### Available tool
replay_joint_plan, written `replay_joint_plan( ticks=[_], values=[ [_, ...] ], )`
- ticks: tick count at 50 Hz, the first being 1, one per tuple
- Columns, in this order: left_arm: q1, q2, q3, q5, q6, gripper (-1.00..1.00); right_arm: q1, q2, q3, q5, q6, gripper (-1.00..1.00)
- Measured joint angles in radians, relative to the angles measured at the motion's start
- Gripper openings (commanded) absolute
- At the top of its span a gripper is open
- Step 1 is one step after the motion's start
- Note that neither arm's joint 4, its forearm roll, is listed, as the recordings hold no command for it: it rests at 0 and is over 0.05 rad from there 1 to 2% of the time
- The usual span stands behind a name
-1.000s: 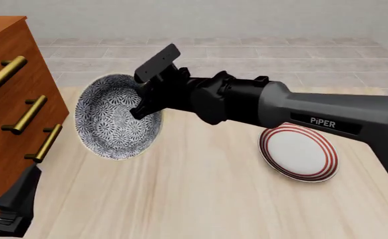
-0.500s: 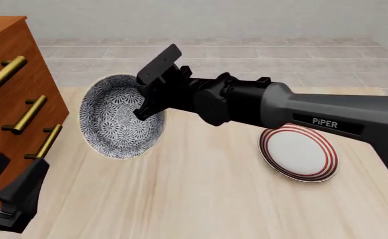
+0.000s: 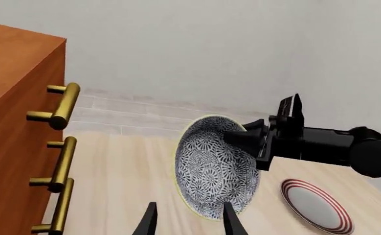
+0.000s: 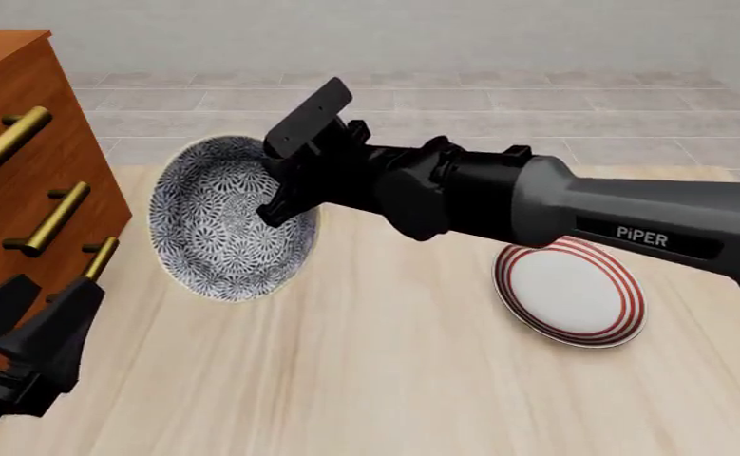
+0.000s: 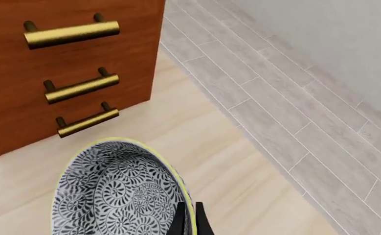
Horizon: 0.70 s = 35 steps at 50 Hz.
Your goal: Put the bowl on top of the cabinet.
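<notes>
The blue-and-white patterned bowl (image 4: 224, 223) hangs tilted on its side above the table, its inside facing the camera. My right gripper (image 4: 283, 198) is shut on its right rim; the right wrist view shows the fingers (image 5: 179, 221) pinching the rim of the bowl (image 5: 112, 196). The reddish-brown cabinet (image 4: 28, 190) with brass handles stands at the left, its top well above the bowl. My left gripper (image 4: 40, 323) is open low at the front left, empty, beside the cabinet front. In the left wrist view the bowl (image 3: 213, 169) lies beyond the left gripper (image 3: 189, 223), with the cabinet (image 3: 8, 122) alongside.
A white plate with red rings (image 4: 570, 290) lies on the wooden table to the right, under my right arm. The tiled floor (image 4: 471, 104) runs behind the table's far edge.
My right gripper has carried the bowl slightly up and to the right. My left gripper has risen and moved right at the front left corner.
</notes>
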Motion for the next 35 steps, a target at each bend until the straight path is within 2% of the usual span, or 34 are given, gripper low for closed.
replay_joint_plan(
  ticks=[23,35],
  values=[
    [0.012,0.262,-0.023,-0.209,-0.025,1.0,0.002,-0.056,0.038,-0.013,0.006,-1.0],
    [-0.007,0.36,-0.048,-0.282,-0.036,1.0,0.006,-0.073,0.05,-0.018,0.009,-1.0]
  ],
)
